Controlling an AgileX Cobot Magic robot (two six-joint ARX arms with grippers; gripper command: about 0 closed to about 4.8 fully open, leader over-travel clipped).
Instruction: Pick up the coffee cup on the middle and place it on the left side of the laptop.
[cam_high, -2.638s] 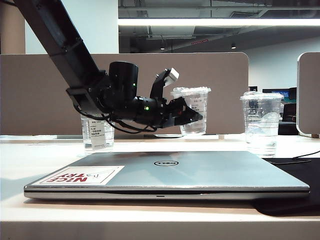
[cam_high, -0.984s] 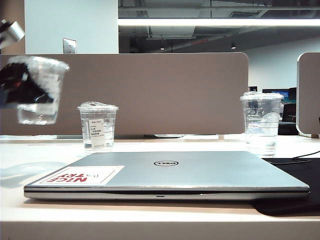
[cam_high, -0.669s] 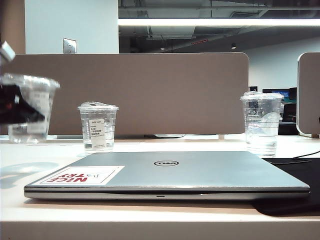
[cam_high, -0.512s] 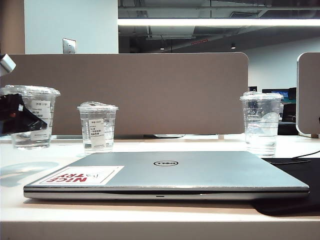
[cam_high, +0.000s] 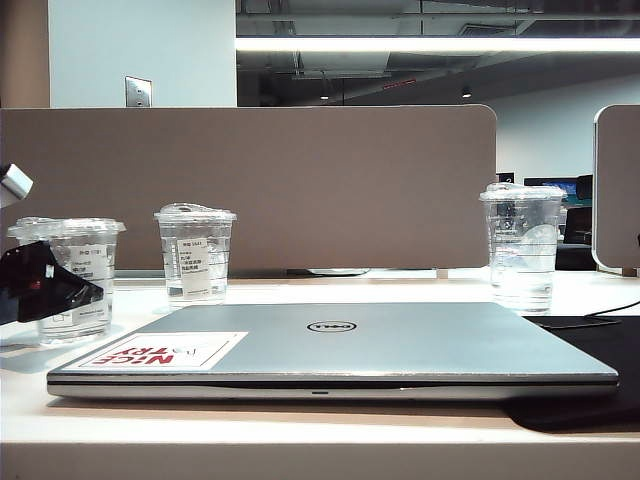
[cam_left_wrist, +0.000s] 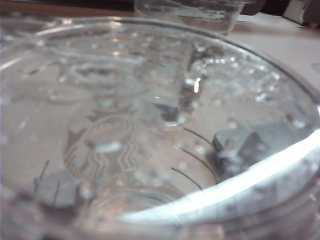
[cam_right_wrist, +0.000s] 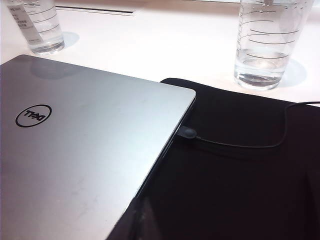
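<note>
The left gripper (cam_high: 45, 288) is seen clasped round the coffee cup (cam_high: 70, 280), which is at or just above the table (cam_high: 300, 292) left of the laptop (cam_high: 340, 345); release and withdrawal are judged outstanding; the right gripper is out of view.

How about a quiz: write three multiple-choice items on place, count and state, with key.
1. The coffee cup is: A left of the laptop; B on it; C right of it.
2. Clear cups in exterior view: A two; B three; C five.
3. The left tool is: A open above the laptop; B closed on the coffee cup; C unseen.
Key: A, at the view's left edge; B, a labelled cup and a tall cup stand behind the laptop; B, black fingers clasp its wall. Right tool: out of view.
</note>
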